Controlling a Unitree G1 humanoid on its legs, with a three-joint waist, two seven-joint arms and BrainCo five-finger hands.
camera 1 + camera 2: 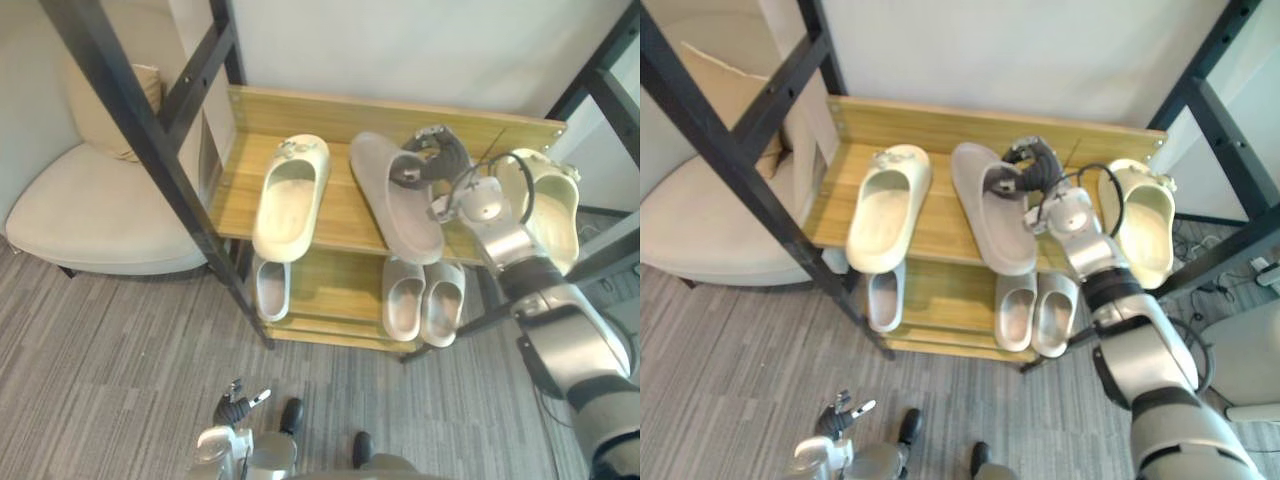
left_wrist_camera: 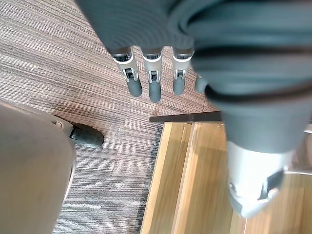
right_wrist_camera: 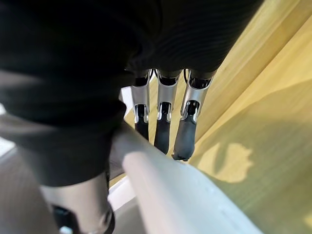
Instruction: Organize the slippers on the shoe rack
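- Nearest to us, the left hand (image 1: 235,408) is hanging low over the carpet, fingers straight and holding nothing.
- And the working one?
- The right hand (image 1: 430,160) is gripping the far end of the grey slipper (image 1: 400,215), with its fingers (image 3: 163,131) curled over the edge and the thumb set against it. That slipper is lying in the middle of the top shelf (image 1: 338,228) and showing its foot opening and insole. It is sole down.
- Around it?
- The left cream slipper (image 1: 290,195) is lying to its left and the right cream slipper (image 1: 555,205) to its right, both sole down. On the lower shelf (image 1: 335,278), a grey pair (image 1: 425,295) is sitting to the right and a single grey slipper (image 1: 270,285) to the left.
- Handling?
- I am judging it to be light moulded foam: springy, slightly grippy and not fragile. Pinching the rim or strap should be enough to turn it.
- Any print?
- I am reading none.
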